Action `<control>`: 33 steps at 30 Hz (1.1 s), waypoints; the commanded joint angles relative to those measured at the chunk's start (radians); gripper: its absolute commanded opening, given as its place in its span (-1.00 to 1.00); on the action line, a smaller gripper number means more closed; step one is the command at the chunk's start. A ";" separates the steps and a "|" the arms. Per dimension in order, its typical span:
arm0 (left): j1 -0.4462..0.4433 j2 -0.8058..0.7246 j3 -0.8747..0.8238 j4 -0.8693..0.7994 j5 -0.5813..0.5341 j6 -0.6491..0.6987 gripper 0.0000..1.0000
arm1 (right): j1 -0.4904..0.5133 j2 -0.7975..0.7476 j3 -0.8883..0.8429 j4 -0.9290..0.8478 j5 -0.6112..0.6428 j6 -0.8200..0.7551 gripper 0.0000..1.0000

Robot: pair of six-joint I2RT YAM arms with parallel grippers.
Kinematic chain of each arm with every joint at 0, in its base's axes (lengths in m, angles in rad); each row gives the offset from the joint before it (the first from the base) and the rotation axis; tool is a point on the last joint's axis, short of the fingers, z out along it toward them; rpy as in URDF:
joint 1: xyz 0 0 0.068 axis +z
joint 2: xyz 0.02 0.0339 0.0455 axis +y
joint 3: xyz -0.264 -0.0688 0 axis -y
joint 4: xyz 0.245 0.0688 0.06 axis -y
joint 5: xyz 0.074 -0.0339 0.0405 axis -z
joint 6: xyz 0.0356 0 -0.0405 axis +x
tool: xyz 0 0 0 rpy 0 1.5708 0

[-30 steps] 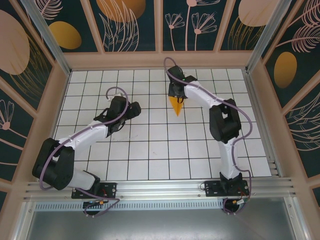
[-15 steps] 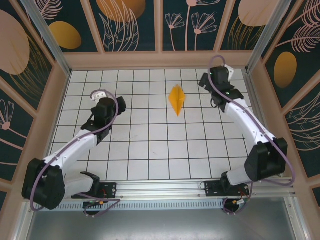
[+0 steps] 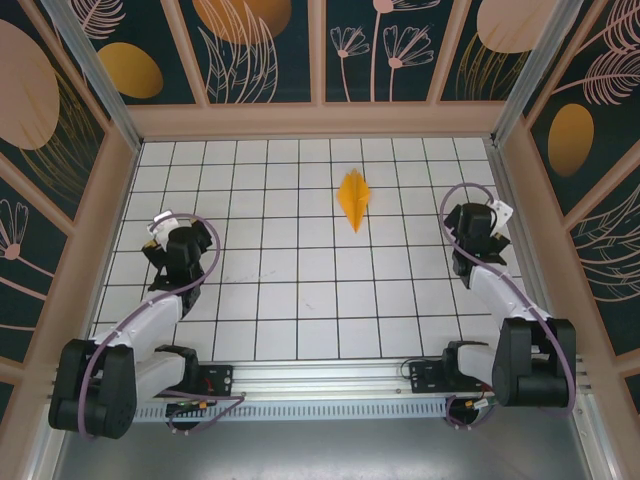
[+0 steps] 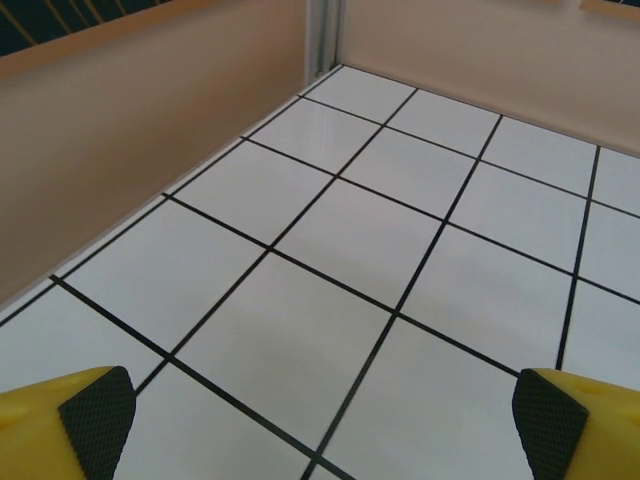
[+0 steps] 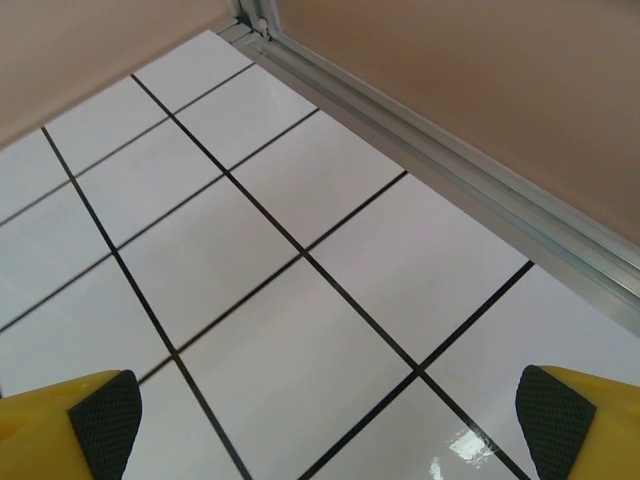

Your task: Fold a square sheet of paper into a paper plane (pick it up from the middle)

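The orange-yellow paper plane [image 3: 353, 200], the square sheet folded into a narrow pointed dart, lies flat on the white grid table [image 3: 300, 300] at the middle back, its tip toward the near edge. Both arms are folded back, far from it. My left gripper [image 3: 162, 232] sits by the left wall, and in the left wrist view it [image 4: 320, 425] stands open over bare tiles. Close to the right wall, my right gripper [image 3: 492, 215] also stands open; the right wrist view shows bare tiles between its fingers [image 5: 105, 410].
Beige walls enclose the table on three sides: the left wall [image 4: 120, 130] is close to the left gripper, and the right wall's metal rail [image 5: 450, 170] is close to the right one. An aluminium rail [image 3: 320, 375] runs along the near edge.
The right gripper, which was over the plane a second ago, has opened and pulled back to the right wall. The left arm has drawn back to the left. The plane lies free.
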 commanded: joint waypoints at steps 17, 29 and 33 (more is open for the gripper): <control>0.133 0.264 -0.156 0.822 0.389 0.237 0.97 | -0.003 0.207 -0.245 0.860 -0.289 -0.331 0.97; 0.156 0.442 -0.145 0.974 0.442 0.237 0.97 | -0.009 0.330 -0.282 1.046 -0.383 -0.347 0.97; 0.156 0.445 -0.147 0.982 0.416 0.230 0.97 | -0.020 0.349 -0.292 1.078 -0.423 -0.350 0.97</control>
